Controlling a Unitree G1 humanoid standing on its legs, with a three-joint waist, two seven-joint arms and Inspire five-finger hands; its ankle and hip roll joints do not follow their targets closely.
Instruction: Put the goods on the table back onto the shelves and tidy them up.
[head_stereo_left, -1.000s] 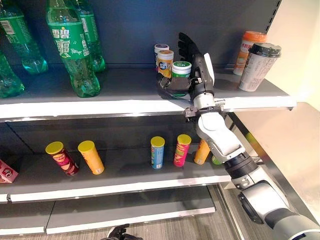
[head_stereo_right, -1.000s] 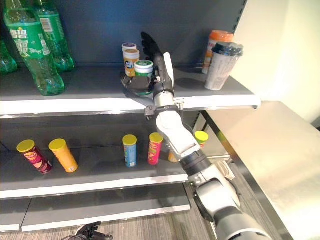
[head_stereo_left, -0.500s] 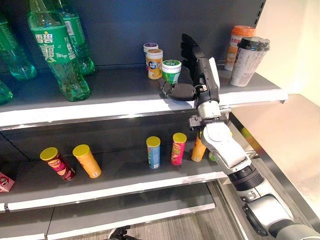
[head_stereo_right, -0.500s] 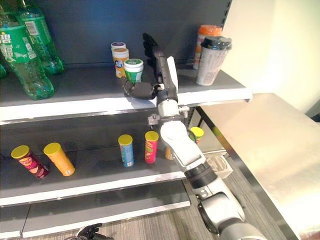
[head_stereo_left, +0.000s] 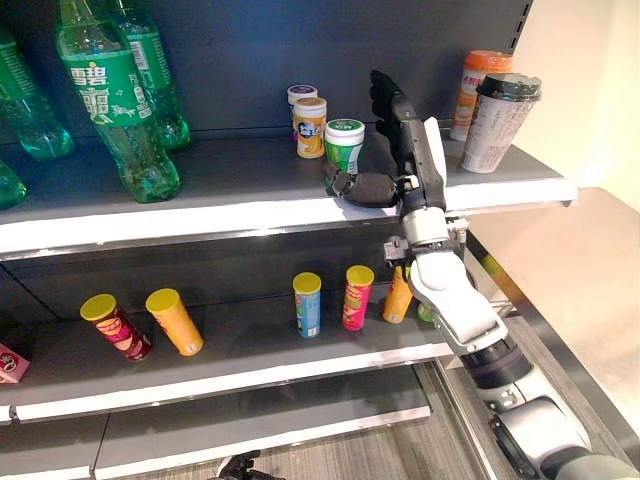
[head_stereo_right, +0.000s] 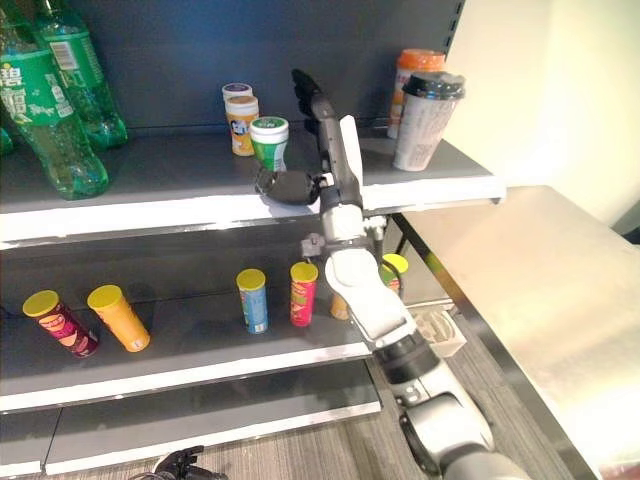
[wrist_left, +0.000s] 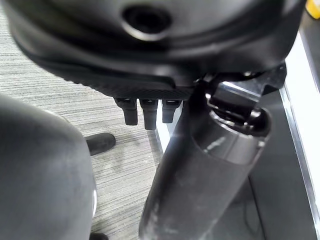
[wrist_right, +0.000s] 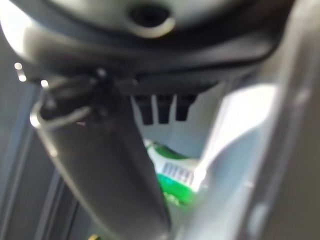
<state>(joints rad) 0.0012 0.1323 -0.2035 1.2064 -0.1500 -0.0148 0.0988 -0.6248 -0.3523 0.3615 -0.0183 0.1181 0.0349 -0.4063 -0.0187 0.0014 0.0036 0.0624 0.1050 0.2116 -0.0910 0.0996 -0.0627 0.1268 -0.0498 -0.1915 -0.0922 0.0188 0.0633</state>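
Note:
A small can with a green label and white-green lid (head_stereo_left: 344, 146) stands upright on the top shelf (head_stereo_left: 240, 190), in front of two similar cans, one orange (head_stereo_left: 310, 126) and one with a purple lid (head_stereo_left: 300, 95). My right hand (head_stereo_left: 412, 140) is just right of the green can, open, fingers straight and pointing up, thumb (head_stereo_left: 362, 187) stretched low in front of the can without holding it. The right wrist view shows the can's green label (wrist_right: 175, 176) past the thumb. My left hand (head_stereo_right: 180, 462) hangs low near the floor, fingers (wrist_left: 145, 111) relaxed.
Two tall cups (head_stereo_left: 503, 122) stand at the top shelf's right end, and green bottles (head_stereo_left: 110, 100) at its left. Several chip tubes (head_stereo_left: 308, 304) stand or lean on the lower shelf (head_stereo_left: 250, 350). A steel table (head_stereo_right: 540, 290) lies to the right.
My right hand has drawn back to the right off the green can, its thumb no longer wrapped round the can's front. The camera shifted a little after the earliest frame.

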